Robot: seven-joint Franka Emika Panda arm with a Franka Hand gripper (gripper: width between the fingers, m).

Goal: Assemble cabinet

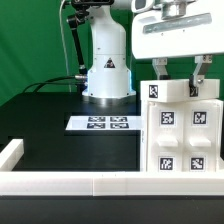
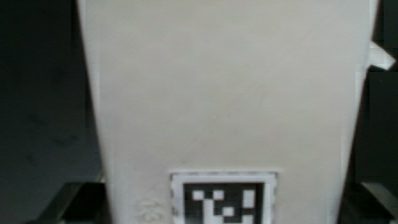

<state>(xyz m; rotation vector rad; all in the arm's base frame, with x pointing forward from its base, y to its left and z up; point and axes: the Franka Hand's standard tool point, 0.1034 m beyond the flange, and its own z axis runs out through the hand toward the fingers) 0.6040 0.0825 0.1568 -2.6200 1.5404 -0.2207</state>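
Straddling the cabinet's (image 1: 180,125) top edge, the gripper (image 1: 177,70) pinches it where it stands beside the marker board (image 1: 102,124)

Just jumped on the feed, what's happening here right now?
The arm's gripper is down at the top of the white cabinet, which stands on the black table at the exterior view's right, one finger either side of a narrow raised part. The wrist view is filled by a white tagged surface. The grip has closed on the raised part. The marker board lies flat by the robot's base.
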